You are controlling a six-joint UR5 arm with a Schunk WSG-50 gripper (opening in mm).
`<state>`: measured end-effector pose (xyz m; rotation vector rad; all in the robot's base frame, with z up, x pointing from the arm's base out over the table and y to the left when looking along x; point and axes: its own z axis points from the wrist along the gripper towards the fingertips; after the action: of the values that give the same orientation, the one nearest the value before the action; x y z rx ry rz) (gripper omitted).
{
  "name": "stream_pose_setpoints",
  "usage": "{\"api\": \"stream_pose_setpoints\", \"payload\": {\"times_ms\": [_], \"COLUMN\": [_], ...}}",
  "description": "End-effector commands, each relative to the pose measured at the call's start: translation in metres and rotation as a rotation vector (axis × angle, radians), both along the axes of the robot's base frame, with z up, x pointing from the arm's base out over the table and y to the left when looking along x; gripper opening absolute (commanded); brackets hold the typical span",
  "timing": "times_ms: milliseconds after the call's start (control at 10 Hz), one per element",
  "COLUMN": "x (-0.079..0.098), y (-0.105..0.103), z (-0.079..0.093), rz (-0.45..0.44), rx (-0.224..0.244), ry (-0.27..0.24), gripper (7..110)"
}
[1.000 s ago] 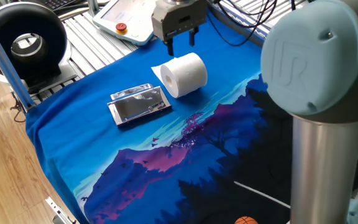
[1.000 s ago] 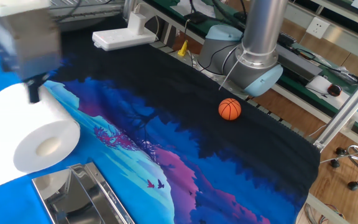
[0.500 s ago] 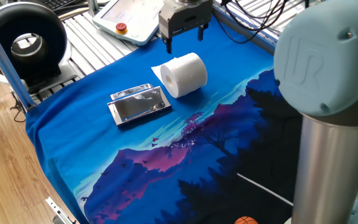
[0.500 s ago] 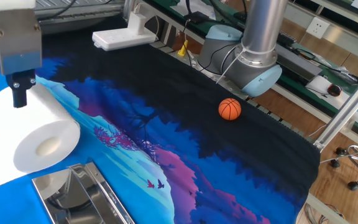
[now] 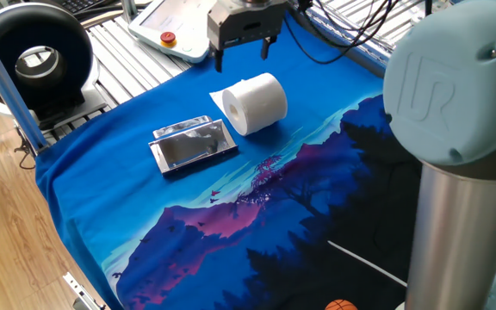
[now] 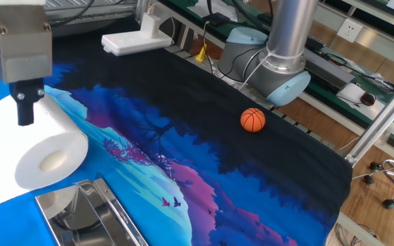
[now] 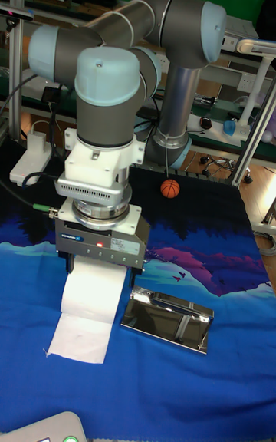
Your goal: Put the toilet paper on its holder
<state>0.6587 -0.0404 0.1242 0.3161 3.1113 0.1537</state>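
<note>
Nothing is done yet — our gripper (image 5: 244,50) hangs spread wide and empty above the toilet paper (image 5: 253,103), which lies beside the holder (image 5: 193,144), untouched.

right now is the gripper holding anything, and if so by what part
Nothing is held. The gripper is open above the toilet paper, fingers clear of the roll, which lies on the cloth beside the holder.
</note>
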Motion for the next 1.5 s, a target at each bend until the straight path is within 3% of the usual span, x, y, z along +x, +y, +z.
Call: {"api": "stream_pose_setpoints", "payload": {"times_ms": [0, 400, 700, 1200, 1400], "x": [0.012, 0.012, 0.001, 0.012, 0.013], "y": [0.001, -0.014, -0.022, -0.009, -0.014], "z": [-0.003, -0.021, -0.030, -0.038, -0.040], "rz": [-0.024, 0.013, 0.059, 0.025, 0.021], "rx": [-0.009, -0.033, -0.014, 0.036, 0.016], "ry": [-0.028, -0.011, 0.007, -0.011, -0.011], "gripper": [110, 110, 110, 110, 110]}}
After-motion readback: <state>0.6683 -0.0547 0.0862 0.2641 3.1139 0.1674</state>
